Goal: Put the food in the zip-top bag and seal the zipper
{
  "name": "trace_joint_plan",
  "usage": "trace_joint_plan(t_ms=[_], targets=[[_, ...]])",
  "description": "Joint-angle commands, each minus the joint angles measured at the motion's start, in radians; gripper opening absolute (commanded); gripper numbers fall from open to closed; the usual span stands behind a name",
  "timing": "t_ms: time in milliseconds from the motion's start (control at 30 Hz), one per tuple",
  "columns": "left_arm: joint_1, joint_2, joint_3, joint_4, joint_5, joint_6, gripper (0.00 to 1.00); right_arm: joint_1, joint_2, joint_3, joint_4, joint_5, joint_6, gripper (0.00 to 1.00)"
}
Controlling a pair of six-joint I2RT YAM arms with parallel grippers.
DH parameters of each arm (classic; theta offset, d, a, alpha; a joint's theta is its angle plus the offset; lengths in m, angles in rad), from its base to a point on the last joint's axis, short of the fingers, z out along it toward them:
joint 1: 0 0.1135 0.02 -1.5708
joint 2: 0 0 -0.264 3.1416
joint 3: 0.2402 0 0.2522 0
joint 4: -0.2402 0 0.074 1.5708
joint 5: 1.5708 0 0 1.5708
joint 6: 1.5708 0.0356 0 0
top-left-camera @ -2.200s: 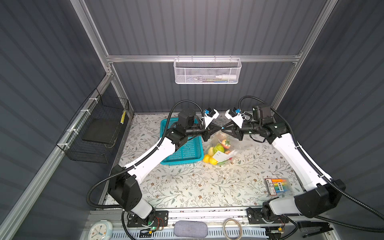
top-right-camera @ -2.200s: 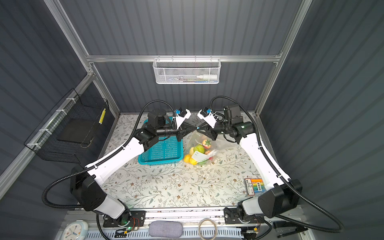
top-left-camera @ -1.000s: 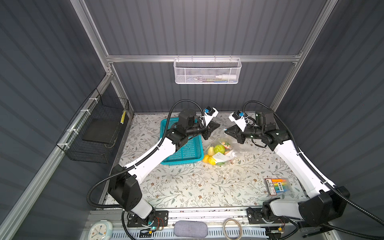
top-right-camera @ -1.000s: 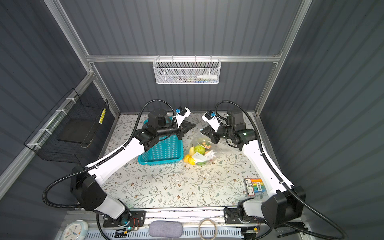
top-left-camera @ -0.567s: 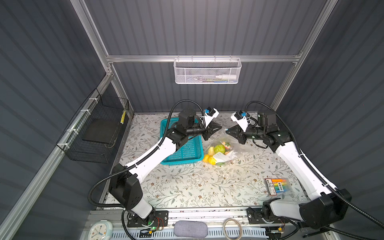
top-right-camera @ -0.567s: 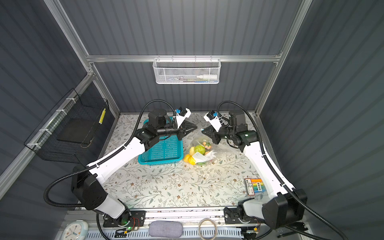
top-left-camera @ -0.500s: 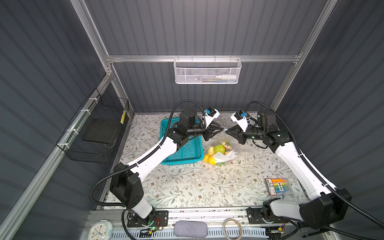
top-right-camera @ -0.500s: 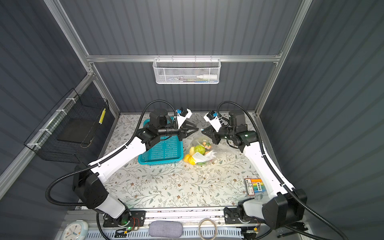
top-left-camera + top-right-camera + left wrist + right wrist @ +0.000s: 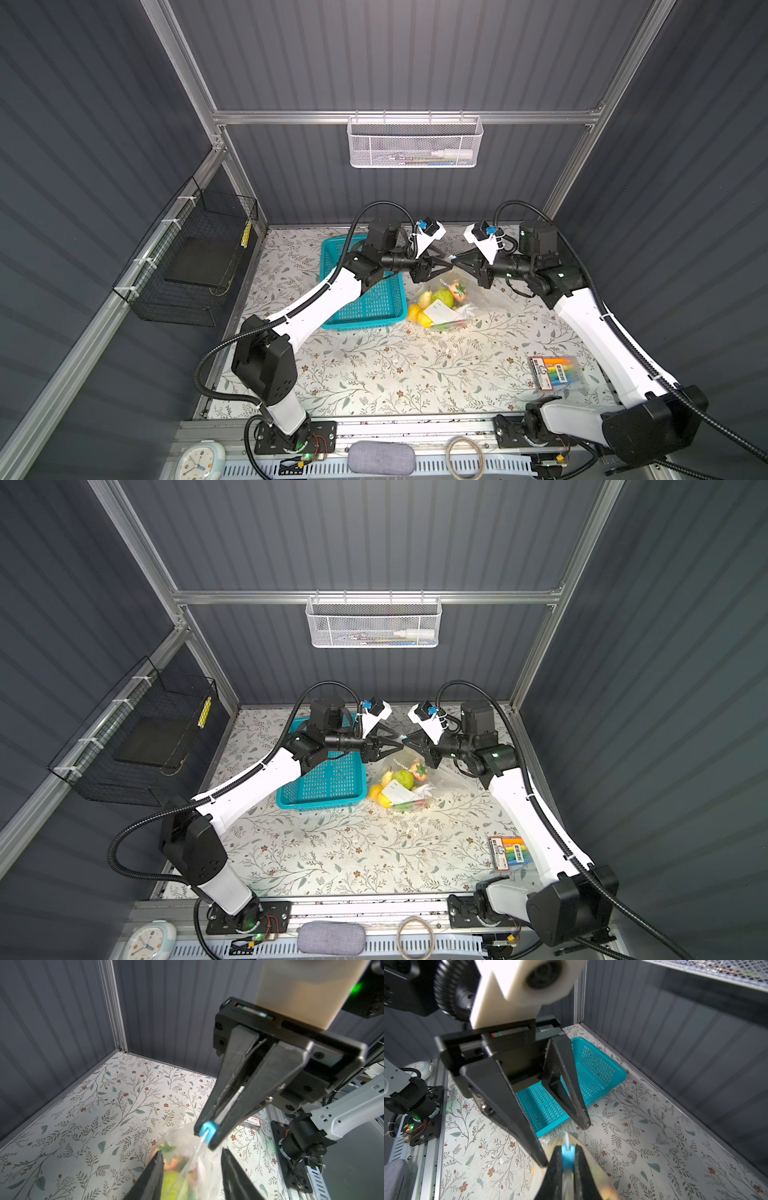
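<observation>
- The zip-top bag [image 9: 457, 291] is lying in the rear half of the table [image 9: 374, 374], about midway across. It is just beside the right wall of the teal basket [image 9: 365, 299], and its mouth end is lifting off the cloth toward the two arms.
- The food [image 9: 440, 297] is sitting inside the bag. Yellow, green and red pieces are bunching at its low end, behind the white label [image 9: 440, 309].
- The zipper [image 9: 200, 1145] is running up along the raised mouth edge to the light-blue slider tab [image 9: 207, 1127].
- The right gripper [image 9: 205, 1138] is clenching that slider tab between its fingertips and holding the mouth edge in the air.
- The left gripper [image 9: 192, 1152] is facing it almost tip to tip, released, with its jaws standing apart. The clear film is passing between them, and whether they are touching it I cannot tell.
- A pack of coloured markers [image 9: 555, 372] is lying near the front right corner of the table, well apart from the bag.
</observation>
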Motion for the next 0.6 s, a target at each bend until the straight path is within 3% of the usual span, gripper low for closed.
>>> trace_joint_plan(t_ms=[0,100,233,300,567], targets=[[0.002,0.036,0.054,-0.033,0.071,0.026,0.51,-0.003,-0.018,-0.006,0.038,-0.041,-0.01,0.0],[0.002,0.057,0.074,-0.042,0.098,0.023,0.5,-0.002,-0.014,-0.005,0.037,-0.04,-0.009,0.0],[0.002,0.046,0.065,-0.027,0.087,0.022,0.21,-0.002,-0.011,-0.008,0.033,-0.03,-0.008,0.0],[0.002,0.031,0.053,-0.014,0.063,0.024,0.0,-0.002,-0.009,-0.009,0.023,-0.026,-0.002,0.0],[0.002,0.008,0.036,0.01,0.013,0.025,0.0,-0.002,-0.024,-0.073,0.011,0.015,0.011,0.01]])
